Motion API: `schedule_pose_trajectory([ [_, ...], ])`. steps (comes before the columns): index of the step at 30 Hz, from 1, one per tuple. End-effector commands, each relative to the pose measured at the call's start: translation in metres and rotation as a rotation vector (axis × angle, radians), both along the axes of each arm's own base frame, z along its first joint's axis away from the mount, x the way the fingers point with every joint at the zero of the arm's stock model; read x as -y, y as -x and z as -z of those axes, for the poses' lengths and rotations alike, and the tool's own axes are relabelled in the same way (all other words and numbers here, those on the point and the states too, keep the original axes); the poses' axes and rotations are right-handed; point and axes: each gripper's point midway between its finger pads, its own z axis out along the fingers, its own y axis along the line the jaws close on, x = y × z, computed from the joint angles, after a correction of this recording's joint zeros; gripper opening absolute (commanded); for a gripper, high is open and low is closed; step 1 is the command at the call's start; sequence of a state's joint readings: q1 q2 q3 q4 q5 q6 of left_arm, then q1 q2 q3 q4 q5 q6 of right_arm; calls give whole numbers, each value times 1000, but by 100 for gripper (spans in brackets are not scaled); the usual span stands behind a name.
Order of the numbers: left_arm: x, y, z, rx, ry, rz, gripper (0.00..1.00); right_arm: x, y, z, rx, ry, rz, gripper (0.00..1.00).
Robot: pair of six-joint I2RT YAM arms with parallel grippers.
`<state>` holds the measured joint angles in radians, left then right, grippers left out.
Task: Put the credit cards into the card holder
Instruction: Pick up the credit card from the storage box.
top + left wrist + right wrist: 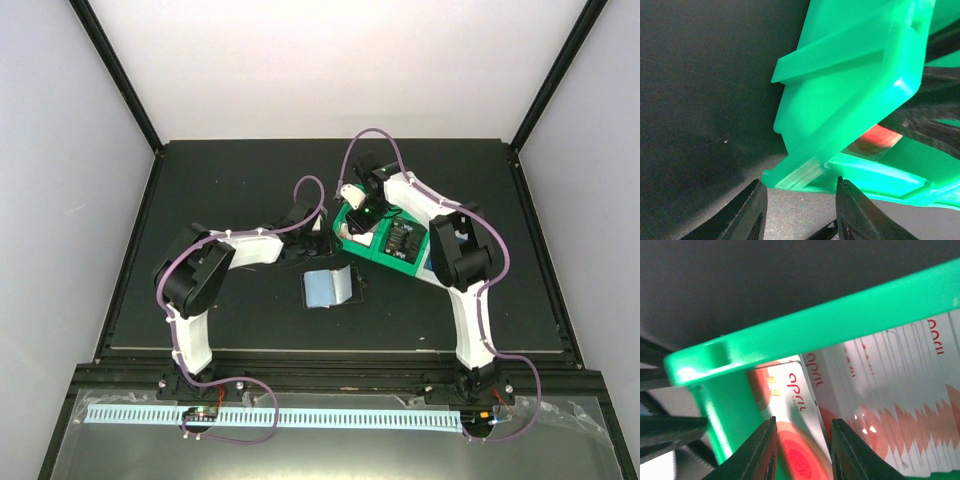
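A green bin (398, 263) on the mat holds red-and-white credit cards (890, 390) standing in a row. My right gripper (350, 228) reaches into its left end. In the right wrist view its fingers (801, 422) are open, their tips over the front red-and-white card (790, 390), just behind the bin's wall (815, 330). My left gripper (318, 246) is open at the bin's left corner (840, 75), fingers (799, 182) astride the corner's lower edge. The card holder, its pages pale blue, lies open in front of the bin.
The bin's other compartment holds dark cards (402, 240). A red-and-white card (875, 142) shows through the bin in the left wrist view. The black mat (220, 180) is bordered by a black frame, with white walls at the back and sides.
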<state>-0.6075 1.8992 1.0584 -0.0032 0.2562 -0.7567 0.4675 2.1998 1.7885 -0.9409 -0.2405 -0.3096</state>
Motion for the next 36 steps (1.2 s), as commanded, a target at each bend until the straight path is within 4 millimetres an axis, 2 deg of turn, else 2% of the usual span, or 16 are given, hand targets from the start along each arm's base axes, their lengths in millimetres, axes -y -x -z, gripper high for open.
schedule_pose_trajectory([
  [1, 4, -14, -7, 42, 2, 6, 39, -8, 20, -32, -27, -79, -33, 32],
  [7, 4, -14, -6, 41, 2, 5, 38, -11, 35, -41, -67, -125, -56, 30],
  [14, 3, -13, -6, 39, 3, 5, 38, -13, 48, -37, -117, -143, -71, 31],
  [20, 4, -11, -11, 47, 14, 8, 38, -16, 48, -40, -121, -167, -62, 32],
  [24, 3, -9, -14, 53, 25, 7, 38, -18, 40, -40, -113, -164, -21, 36],
  [30, -2, -6, -22, 65, 24, -5, 38, -20, 28, -30, -43, -105, -26, 49],
  [36, -26, -3, -28, 101, -34, -85, 38, -27, 30, -13, -35, -63, -59, 58],
])
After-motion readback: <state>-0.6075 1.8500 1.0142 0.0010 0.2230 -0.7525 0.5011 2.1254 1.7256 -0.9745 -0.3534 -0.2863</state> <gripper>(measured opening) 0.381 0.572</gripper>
